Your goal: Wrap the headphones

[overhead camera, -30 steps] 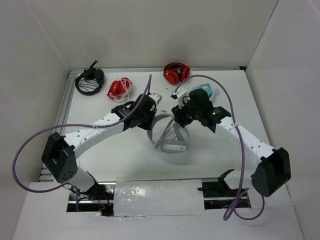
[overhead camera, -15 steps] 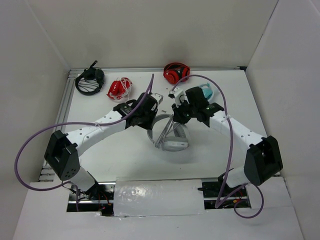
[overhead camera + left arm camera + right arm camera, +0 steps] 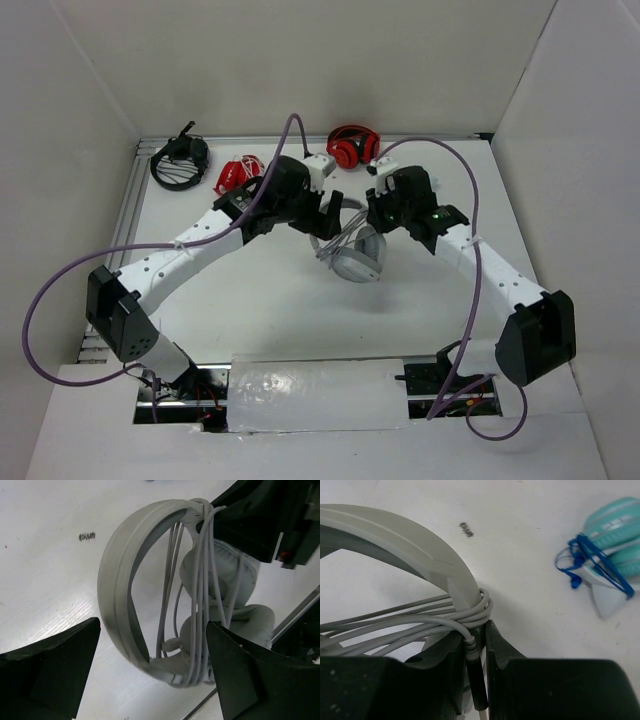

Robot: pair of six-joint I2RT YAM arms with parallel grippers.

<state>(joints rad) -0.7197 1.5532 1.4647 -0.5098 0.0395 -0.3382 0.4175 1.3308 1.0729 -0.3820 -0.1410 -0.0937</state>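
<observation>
The big light-grey headphones (image 3: 352,260) hang in the air from my right gripper over the middle of the table, their thin grey cable (image 3: 202,580) wound in several loops across the headband (image 3: 120,570). My left gripper (image 3: 152,630) is open, with its fingers (image 3: 60,665) wide on either side of the headband's lower end and not touching it. In the top view the left gripper (image 3: 325,215) hangs just left of the headphones. My right gripper (image 3: 481,630) is shut on the cable's dark plug (image 3: 476,675), right below the bundle of loops (image 3: 420,622) at the headband's end. Seen from above, the right gripper (image 3: 375,215) is at the headphones' far right.
Small light-blue headphones (image 3: 610,540) lie just right of my right gripper. Along the back edge are red headphones (image 3: 350,147), a red-and-white earphone bundle (image 3: 238,175) and a black headset (image 3: 180,162). White walls close in the table on three sides.
My left gripper has opened and let go of the headphones. Both arms and the headphones have shifted toward the back of the table. The right jaws have narrowed around the plug.
</observation>
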